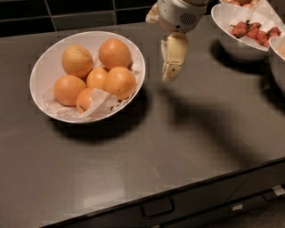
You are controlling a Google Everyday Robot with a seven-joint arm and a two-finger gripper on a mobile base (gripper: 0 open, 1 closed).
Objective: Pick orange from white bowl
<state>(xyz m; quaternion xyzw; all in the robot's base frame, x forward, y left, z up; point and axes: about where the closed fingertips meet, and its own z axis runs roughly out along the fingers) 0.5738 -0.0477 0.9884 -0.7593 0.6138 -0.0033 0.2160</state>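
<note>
The white bowl (44,71) sits on the dark counter at the left, lined with crumpled white paper and holding several oranges. The orange (115,53), round and deep reddish-orange, lies at the bowl's far right side, next to a paler dimpled one (77,60). My gripper (171,67) hangs cream-coloured from the arm's white wrist (180,13). It hovers above the counter just right of the bowl's rim and holds nothing that I can see.
A second white bowl with red fruit (249,31) stands at the back right. Another bowl's rim (278,62) shows at the right edge. The counter's front edge and drawer handles (156,208) run along the bottom.
</note>
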